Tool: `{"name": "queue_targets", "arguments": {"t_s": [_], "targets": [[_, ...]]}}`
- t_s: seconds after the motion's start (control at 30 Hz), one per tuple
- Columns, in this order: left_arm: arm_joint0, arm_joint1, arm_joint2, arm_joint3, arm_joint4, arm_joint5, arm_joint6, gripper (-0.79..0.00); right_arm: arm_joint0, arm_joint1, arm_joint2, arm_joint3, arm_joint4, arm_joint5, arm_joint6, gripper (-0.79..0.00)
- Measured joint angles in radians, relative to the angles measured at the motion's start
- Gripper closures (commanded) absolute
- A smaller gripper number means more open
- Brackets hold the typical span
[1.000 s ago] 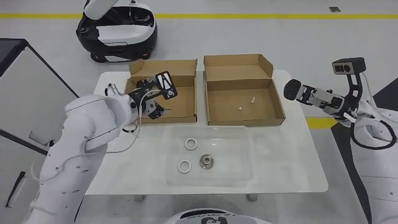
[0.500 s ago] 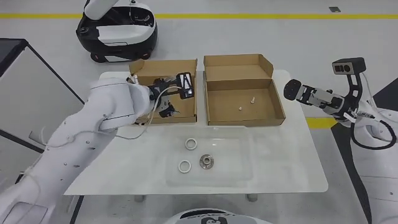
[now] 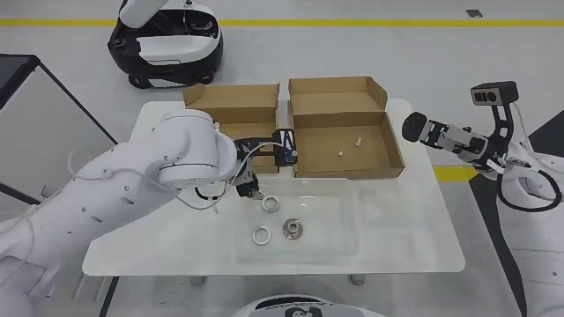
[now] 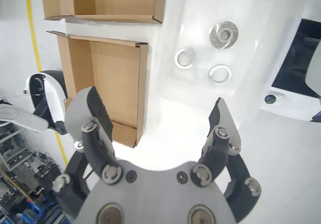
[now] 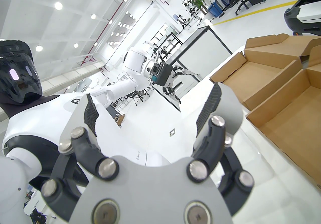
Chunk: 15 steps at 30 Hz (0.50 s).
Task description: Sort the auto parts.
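Three loose parts lie on the floor of a clear shallow tray (image 3: 330,220) at the front of the white table (image 3: 405,229). The first ring (image 3: 271,202) is a flat, pale, silvery-white circle with an open centre; it sits in the tray corner closest to the boxes. The second ring (image 3: 262,235) is of the same form and lies nearer the robot, apart from the first. The flanged hub (image 3: 293,227) is a grey metal disc with a raised central boss and a bore; it lies just beside the second ring, not touching it.

Two open cardboard boxes stand side by side behind the tray. The left box (image 3: 231,99) is partly covered by the left arm. The right box (image 3: 313,145) holds two small white pieces (image 3: 341,151) on its floor, near each other.

The left arm extends across the left box, wrist bent downward. The left gripper (image 3: 253,194) hangs above the table just in front of that box's front wall, just beside the first ring. Its jaws are spread wide and hold nothing.

The right arm is held out past the table's right edge, level with the right box. The right gripper (image 5: 153,94) is fully spread with nothing between its ribbed pads (image 5: 209,103).
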Motion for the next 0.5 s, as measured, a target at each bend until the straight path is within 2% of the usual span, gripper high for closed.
{"name": "queue_targets", "arguments": {"t_s": [0.5], "targets": [[0.013, -0.08, 0.137, 0.048, -0.003, 0.11, 0.066, -0.785, 0.0, 0.0, 0.0, 0.0, 0.0, 0.0, 0.0, -0.785]]}}
